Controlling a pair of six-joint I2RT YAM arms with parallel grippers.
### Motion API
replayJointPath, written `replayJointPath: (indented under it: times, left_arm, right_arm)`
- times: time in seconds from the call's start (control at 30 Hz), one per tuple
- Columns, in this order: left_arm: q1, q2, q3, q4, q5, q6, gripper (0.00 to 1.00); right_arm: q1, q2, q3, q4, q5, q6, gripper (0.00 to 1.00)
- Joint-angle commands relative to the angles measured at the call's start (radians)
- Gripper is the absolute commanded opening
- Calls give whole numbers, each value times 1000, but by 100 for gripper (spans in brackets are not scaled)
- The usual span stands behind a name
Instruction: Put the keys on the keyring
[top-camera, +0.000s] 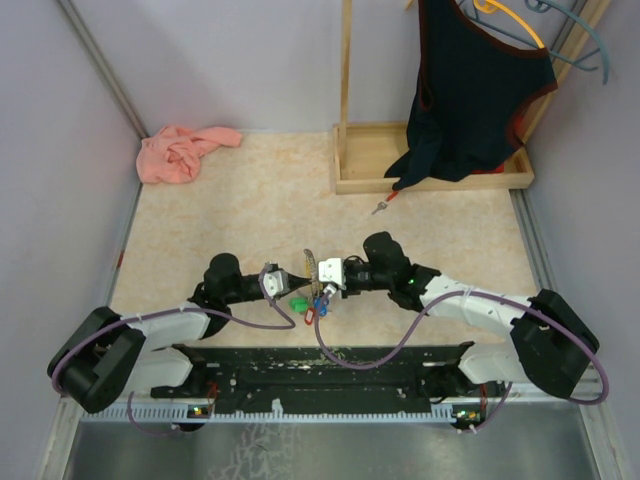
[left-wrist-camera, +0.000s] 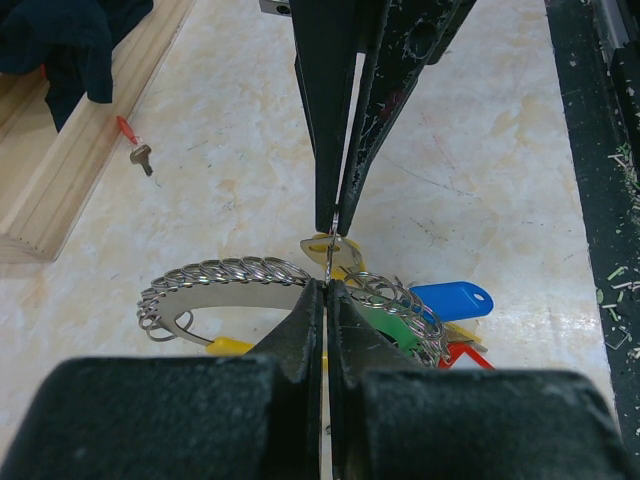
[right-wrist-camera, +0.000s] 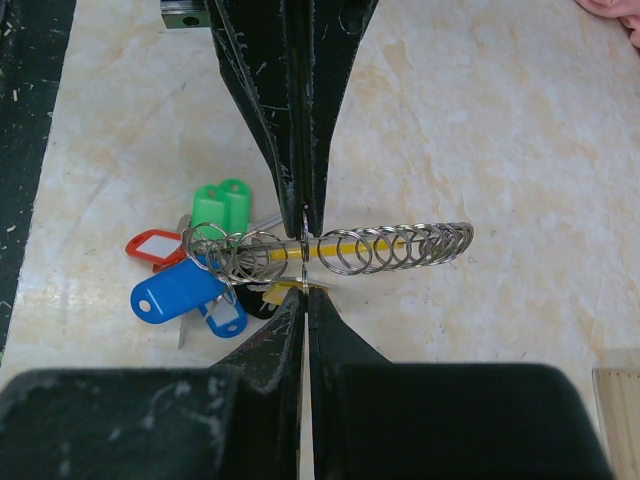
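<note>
The keyring (right-wrist-camera: 400, 245), a ring of coiled grey metal wire, is held just above the table at the centre, with blue (left-wrist-camera: 452, 298), green (right-wrist-camera: 220, 205) and red (right-wrist-camera: 150, 245) tags bunched at one end. My left gripper (left-wrist-camera: 327, 284) is shut on the thin wire of it. My right gripper (right-wrist-camera: 305, 290) meets it tip to tip, shut on that same thin wire. A red-capped key (top-camera: 383, 205) lies alone on the table, far from both grippers (top-camera: 308, 283).
A wooden rack base (top-camera: 350, 160) stands at the back right, with a dark garment (top-camera: 470, 90) hanging over it and hangers above. A pink cloth (top-camera: 182, 152) lies at the back left. The black base rail (top-camera: 320, 365) runs along the near edge.
</note>
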Motion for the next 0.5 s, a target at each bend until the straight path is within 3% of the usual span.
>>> replayJointPath:
  times: [0.0,0.47]
  left_arm:
    - [5,1,23,19,32,-9,0]
    - [5,6,28,17,45,-8,0]
  right_arm:
    - [11,-24,52,49,-16,11,0]
    - [20,-10,62,40,-26,14,0]
